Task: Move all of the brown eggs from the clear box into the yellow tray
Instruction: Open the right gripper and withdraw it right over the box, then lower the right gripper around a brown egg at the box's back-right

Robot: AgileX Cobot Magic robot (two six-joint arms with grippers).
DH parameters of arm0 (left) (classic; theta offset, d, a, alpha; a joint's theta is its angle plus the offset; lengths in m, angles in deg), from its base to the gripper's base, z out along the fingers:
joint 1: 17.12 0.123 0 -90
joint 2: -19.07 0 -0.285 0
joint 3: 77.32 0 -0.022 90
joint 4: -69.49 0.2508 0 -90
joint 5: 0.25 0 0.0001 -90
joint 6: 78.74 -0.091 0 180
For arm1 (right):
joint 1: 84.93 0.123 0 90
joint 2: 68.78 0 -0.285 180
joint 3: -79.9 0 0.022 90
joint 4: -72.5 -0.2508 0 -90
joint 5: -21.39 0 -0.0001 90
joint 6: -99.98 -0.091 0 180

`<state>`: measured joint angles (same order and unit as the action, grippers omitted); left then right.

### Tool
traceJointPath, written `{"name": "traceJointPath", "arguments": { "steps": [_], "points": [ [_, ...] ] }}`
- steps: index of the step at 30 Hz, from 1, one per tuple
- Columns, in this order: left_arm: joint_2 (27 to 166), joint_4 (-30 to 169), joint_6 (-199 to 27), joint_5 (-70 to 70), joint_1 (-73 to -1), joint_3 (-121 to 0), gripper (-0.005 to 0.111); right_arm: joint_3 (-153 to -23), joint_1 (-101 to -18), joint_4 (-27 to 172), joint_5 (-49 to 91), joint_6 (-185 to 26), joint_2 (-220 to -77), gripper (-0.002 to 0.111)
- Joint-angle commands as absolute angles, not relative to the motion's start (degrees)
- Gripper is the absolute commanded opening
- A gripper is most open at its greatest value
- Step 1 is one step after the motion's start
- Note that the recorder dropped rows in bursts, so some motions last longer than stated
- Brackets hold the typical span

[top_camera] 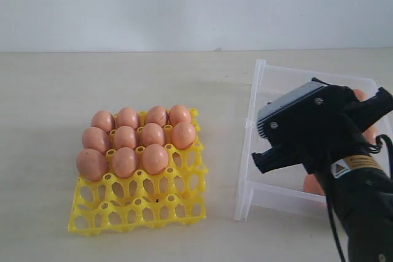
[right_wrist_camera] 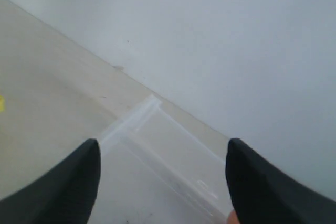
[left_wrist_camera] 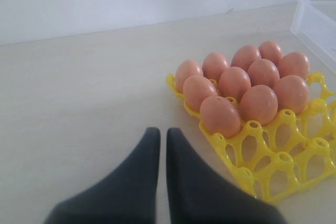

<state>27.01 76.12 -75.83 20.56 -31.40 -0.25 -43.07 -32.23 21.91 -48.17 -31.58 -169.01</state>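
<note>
Several brown eggs [top_camera: 124, 137] fill the far rows of the yellow tray [top_camera: 138, 210], whose near cups are bare. In the left wrist view the same eggs [left_wrist_camera: 233, 82] sit in the tray [left_wrist_camera: 283, 166], just beyond my left gripper [left_wrist_camera: 163, 132], which is shut on nothing above the table. My right gripper [top_camera: 322, 133] hovers over the clear box [top_camera: 258, 90], partly open and empty. It hides most of the box's inside. A brown egg [top_camera: 313, 183] peeks out beside it. In the right wrist view the open right gripper [right_wrist_camera: 163, 148] frames the box's far corner [right_wrist_camera: 152, 108].
The tray and the box stand apart on a pale table [top_camera: 61, 90], with a strip of bare surface between them. A plain white wall [top_camera: 184, 4] runs behind. A corner of the box [left_wrist_camera: 315, 22] shows in the left wrist view.
</note>
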Motion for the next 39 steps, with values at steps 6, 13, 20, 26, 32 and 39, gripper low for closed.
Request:
{"name": "traceJointPath", "arguments": {
  "steps": [6,13,20,26,32,39],
  "points": [
    [26.86,76.21,-75.39,20.37,-31.66,-0.10,0.004,-34.16,-46.17,35.68,-48.57,-55.60,-158.37,0.058],
    [26.86,76.21,-75.39,20.37,-31.66,-0.10,0.004,-30.17,-61.85,49.71,-48.57,-80.02,-155.94,0.058],
    [26.86,76.21,-75.39,20.37,-31.66,-0.10,0.004,-29.58,-68.71,65.14,-48.57,-81.02,-155.94,0.058],
    [26.86,76.21,-75.39,20.37,-31.66,-0.10,0.004,-32.32,-70.77,77.40,-41.78,-80.77,-155.94,0.058],
    [26.86,76.21,-75.39,20.37,-31.66,-0.10,0.004,-45.27,-69.87,77.41,-2.35,-83.36,-155.94,0.058],
    [26.86,76.21,-75.39,20.37,-31.66,-0.10,0.004,-64.07,-69.45,76.73,36.51,-85.88,-157.32,0.058]
  ]
}}
